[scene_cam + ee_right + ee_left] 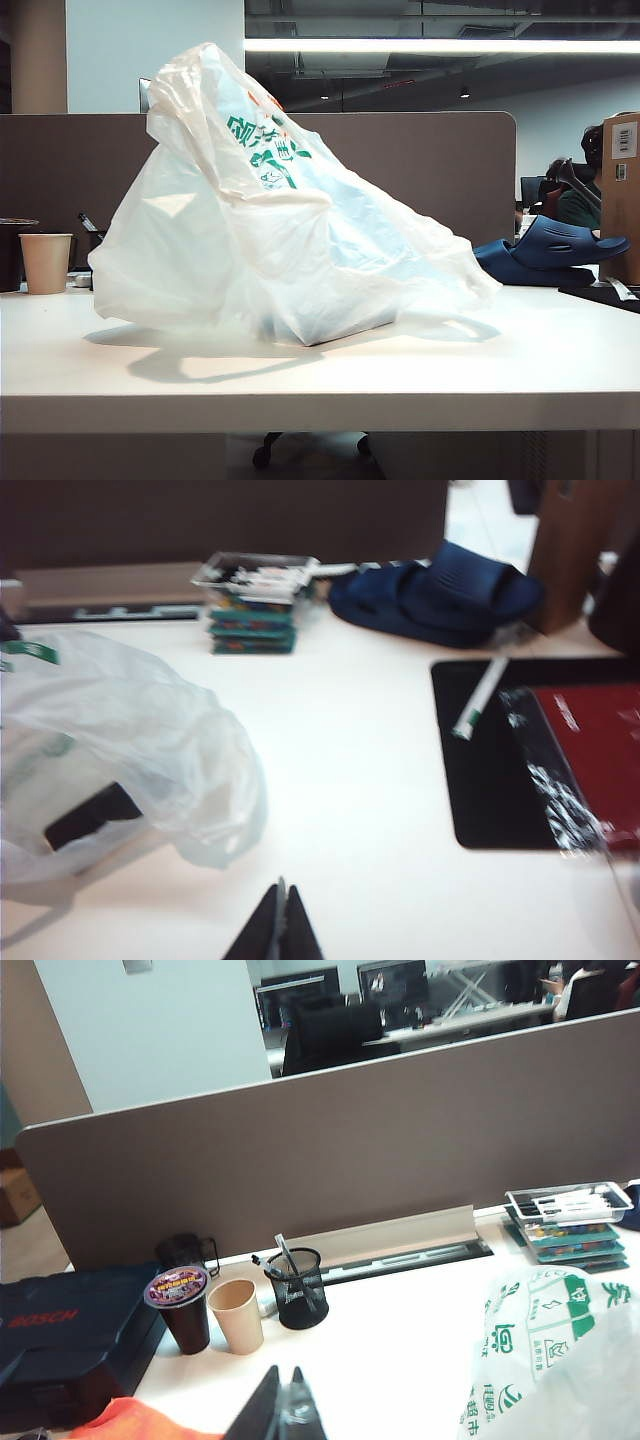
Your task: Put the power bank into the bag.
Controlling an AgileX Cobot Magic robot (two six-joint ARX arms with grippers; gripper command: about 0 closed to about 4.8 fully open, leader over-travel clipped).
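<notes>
White desk, brown partition behind. Bag (290,215) slumped mid-table, crinkled, mouth open. Power bank (92,815) already inside bag: dark slab visible through open mouth in right wrist view, ahead of right gripper (279,932) fingers and off to one side, long axis slanting away from them. Right gripper nearer; jaws pressed together, empty, raised clear of table. Left gripper (283,1410) likewise closed, empty, bag edge off to side of its fingers. Judgement: task looks done.
</notes>
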